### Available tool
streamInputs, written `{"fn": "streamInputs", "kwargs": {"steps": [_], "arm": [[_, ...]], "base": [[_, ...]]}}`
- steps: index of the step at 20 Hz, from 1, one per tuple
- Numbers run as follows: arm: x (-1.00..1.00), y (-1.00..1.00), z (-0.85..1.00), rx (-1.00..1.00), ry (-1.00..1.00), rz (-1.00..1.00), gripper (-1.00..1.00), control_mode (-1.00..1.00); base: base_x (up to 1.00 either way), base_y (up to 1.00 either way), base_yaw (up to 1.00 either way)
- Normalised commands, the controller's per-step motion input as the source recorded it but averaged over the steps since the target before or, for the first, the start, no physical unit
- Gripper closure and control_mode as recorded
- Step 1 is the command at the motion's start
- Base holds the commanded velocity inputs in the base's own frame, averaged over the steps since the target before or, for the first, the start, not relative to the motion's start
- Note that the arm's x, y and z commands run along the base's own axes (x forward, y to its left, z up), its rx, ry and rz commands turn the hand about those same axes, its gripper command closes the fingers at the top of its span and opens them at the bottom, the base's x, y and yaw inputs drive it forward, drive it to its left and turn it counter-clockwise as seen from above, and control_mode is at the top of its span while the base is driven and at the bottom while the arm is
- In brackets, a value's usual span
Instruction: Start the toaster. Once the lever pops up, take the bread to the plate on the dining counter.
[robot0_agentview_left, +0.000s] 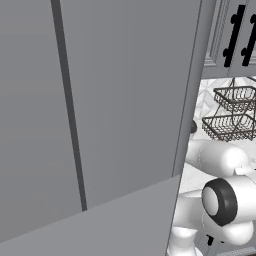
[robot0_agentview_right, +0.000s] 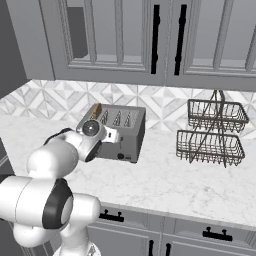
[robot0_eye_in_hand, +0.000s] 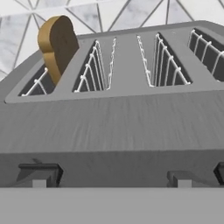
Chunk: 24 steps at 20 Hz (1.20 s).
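the toaster is the landmark: a grey four-slot box on the marble wall counter, under the upper cabinets, with a two-tier wire basket rack well to one side. the bread stands upright in the end slot, its tan top poking above the rim; in the right base view it shows as a small tan tip. the gripper sits close against the toaster's near face, below the slots and the bread, touching nothing visible. its fingertips are visible at the bottom of the hand view, and its jaws stand spread wide and empty.
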Motion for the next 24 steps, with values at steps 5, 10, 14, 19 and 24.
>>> {"fn": "streamInputs", "kwargs": {"steps": [5, 10, 14, 19, 24], "arm": [[0.0, 0.19, 0.0, 0.0, 0.0, 0.0, -1.0, -1.0], [0.0, 0.07, -0.01, 0.0, 0.0, 0.0, -1.0, -1.0], [0.02, 0.0, -0.05, 0.0, 0.0, 0.0, -1.0, -1.0], [0.0, 0.0, -0.15, 0.0, 0.0, 0.0, -1.0, -1.0], [0.0, 0.0, -0.16, 0.0, 0.0, 0.0, -1.0, -1.0]], "base": [[0.0, 0.0, 0.0], [0.0, 0.0, 0.0], [0.0, 0.0, 0.0], [0.0, 0.0, 0.0], [0.0, 0.0, 0.0]]}}
